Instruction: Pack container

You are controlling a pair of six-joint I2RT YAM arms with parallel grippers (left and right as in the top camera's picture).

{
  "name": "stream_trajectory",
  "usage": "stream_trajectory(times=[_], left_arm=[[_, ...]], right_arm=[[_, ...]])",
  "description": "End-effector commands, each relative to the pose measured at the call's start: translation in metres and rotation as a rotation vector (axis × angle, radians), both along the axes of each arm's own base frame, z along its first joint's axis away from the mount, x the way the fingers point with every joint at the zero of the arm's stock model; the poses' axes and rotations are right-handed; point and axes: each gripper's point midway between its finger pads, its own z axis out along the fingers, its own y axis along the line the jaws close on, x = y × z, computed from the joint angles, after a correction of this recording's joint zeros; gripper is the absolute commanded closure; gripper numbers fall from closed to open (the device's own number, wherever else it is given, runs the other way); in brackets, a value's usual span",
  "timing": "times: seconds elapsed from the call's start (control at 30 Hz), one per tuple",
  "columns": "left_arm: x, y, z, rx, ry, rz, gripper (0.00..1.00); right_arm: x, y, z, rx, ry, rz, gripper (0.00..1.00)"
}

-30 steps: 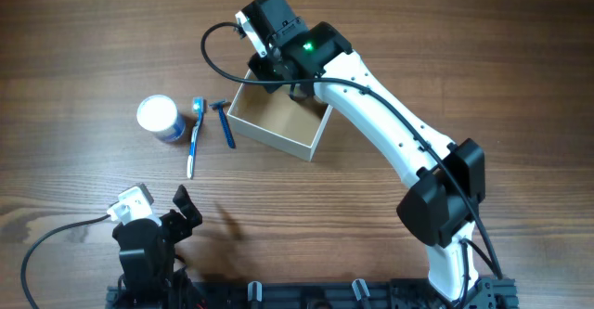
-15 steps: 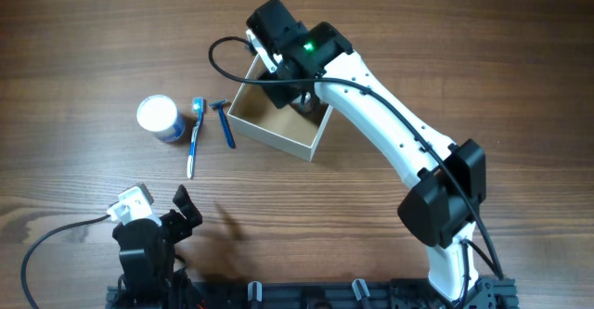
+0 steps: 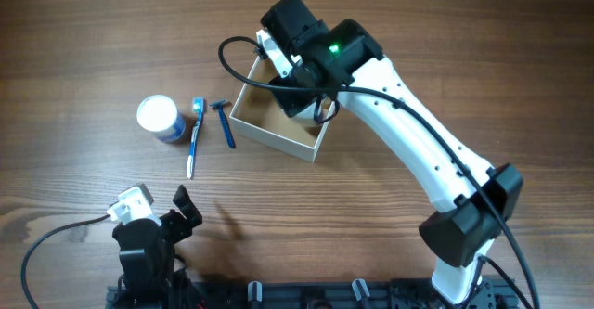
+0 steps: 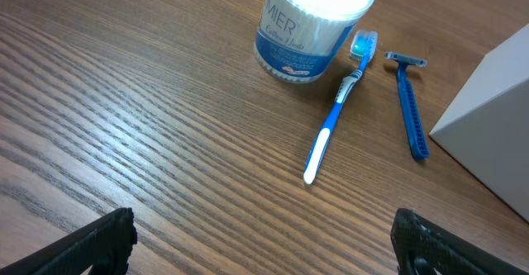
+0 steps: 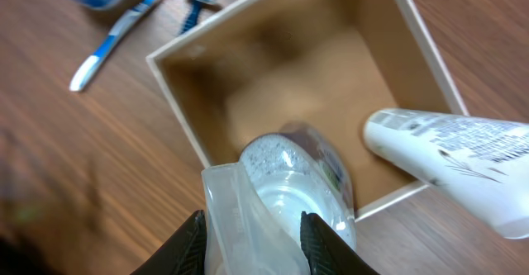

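The container (image 3: 269, 116) is a square shallow box with white walls and a tan inside, at the table's middle; its inside also shows in the right wrist view (image 5: 273, 85). My right gripper (image 3: 299, 84) hangs over the box's near right part, shut on a clear plastic bottle (image 5: 289, 184) whose far end points down into the box. A white tube (image 5: 450, 155) lies at the box's right corner, partly over the rim. My left gripper (image 3: 181, 212) is open and empty near the front left edge, with its fingers at the bottom corners of the left wrist view (image 4: 264, 242).
Left of the box lie a blue razor (image 3: 225, 123), a blue-and-white toothbrush (image 3: 194, 135) and a round white-lidded jar of cotton swabs (image 3: 160, 117). They also show in the left wrist view: razor (image 4: 409, 101), toothbrush (image 4: 335, 126), jar (image 4: 314, 19), box wall (image 4: 496, 135).
My right arm has swung to the right and toward the front, carrying the bottle from the box's far left corner to over its near right part. The left arm has not moved.
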Motion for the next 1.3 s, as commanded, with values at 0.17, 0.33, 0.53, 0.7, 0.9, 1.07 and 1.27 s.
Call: stream_trajectory(times=[0.17,0.33,0.53,0.7,0.9,1.07,1.27], left_arm=[[0.000,-0.001,-0.003,0.005,0.003,-0.012,0.00],[0.000,-0.001,-0.003,0.005,0.003,-0.011,0.00],[0.000,-0.001,-0.003,0.005,0.003,-0.012,0.00],[0.000,-0.001,-0.003,0.005,0.003,-0.012,0.00],[0.000,-0.001,-0.003,0.005,0.003,-0.012,0.00],[0.000,-0.001,-0.003,0.005,0.003,-0.012,0.00],[0.000,-0.001,-0.003,0.005,0.003,-0.012,0.00]], right_arm=[[-0.007,0.013,0.003,0.083,0.013,0.044,0.72],[-0.003,0.014,-0.021,0.074,0.020,0.040,0.72],[-0.004,0.013,-0.051,0.058,0.040,0.038,0.73],[-0.010,0.007,-0.063,0.033,0.070,0.037,0.50],[-0.008,0.008,-0.049,0.055,0.026,0.056,0.35],[-0.002,0.005,-0.005,0.107,-0.102,0.045,0.32],[0.003,-0.022,0.049,0.145,-0.236,-0.113,0.29]])
